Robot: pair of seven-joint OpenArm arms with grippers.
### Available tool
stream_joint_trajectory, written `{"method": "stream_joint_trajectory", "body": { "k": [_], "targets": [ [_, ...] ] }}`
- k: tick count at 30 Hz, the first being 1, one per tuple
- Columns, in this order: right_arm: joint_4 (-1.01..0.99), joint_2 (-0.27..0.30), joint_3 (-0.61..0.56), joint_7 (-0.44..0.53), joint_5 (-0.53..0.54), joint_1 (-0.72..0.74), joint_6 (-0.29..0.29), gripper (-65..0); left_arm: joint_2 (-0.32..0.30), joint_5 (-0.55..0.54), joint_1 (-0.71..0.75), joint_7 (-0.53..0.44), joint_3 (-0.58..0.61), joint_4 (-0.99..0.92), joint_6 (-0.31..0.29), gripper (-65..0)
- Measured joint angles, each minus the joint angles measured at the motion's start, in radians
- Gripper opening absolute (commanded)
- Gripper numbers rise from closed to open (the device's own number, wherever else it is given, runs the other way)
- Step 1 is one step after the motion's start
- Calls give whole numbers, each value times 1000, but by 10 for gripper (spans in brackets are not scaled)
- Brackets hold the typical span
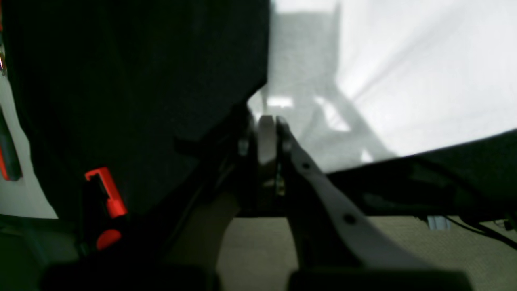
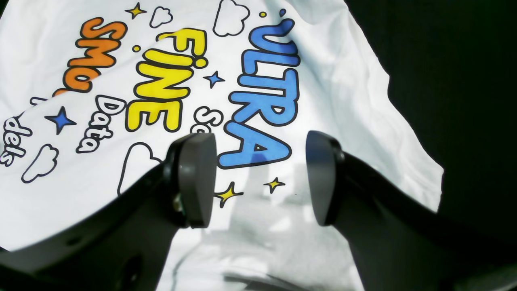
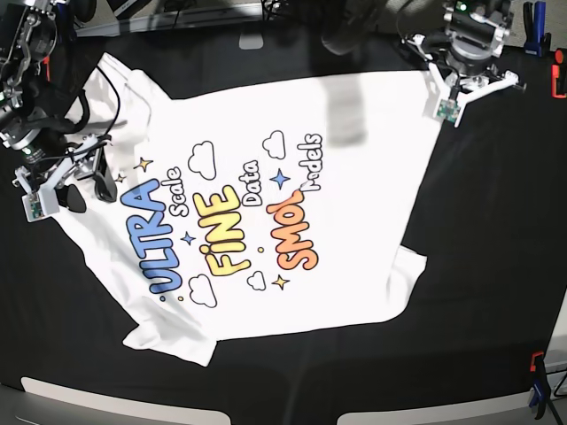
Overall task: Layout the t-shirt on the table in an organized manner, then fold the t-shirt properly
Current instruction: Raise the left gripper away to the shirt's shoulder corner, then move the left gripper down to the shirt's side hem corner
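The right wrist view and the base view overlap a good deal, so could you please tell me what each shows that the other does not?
Only the right wrist view shows the right claw close up, its jaws open above the blue ULTRA lettering. Only the base view shows the whole t-shirt spread print-up on the table, and the left claw at the shirt's far edge. Both show the printed front and the black cloth beside it.
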Motion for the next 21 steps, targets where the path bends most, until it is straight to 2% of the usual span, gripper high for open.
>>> {"method": "stream_joint_trajectory", "body": {
  "k": [6, 9, 10, 12, 14, 16, 19, 21],
  "targets": [
    [0, 0, 0, 0, 0, 0, 0, -310, 0, 0, 0, -1, 0, 0, 0, -650],
    [0, 0, 0, 0, 0, 0, 0, -310, 0, 1, 0, 11, 0, 0, 1, -395],
    [0, 0, 0, 0, 0, 0, 0, -310, 0, 2, 0, 14, 0, 0, 1, -335],
    [0, 0, 0, 0, 0, 0, 0, -310, 0, 1, -1, 14, 0, 0, 2, -279],
    [0, 0, 0, 0, 0, 0, 0, -310, 0, 1, -1, 14, 0, 0, 3, -278],
    [0, 0, 0, 0, 0, 0, 0, -310, 0, 6, -6, 13, 0, 3, 49, -278],
    [0, 0, 0, 0, 1, 0, 0, -310, 0, 80, -36, -43, 0, 60, 103, -278],
    [0, 0, 0, 0, 2, 0, 0, -310, 0, 87, -94, -59, 0, 119, 109, -278]
  ]
}}
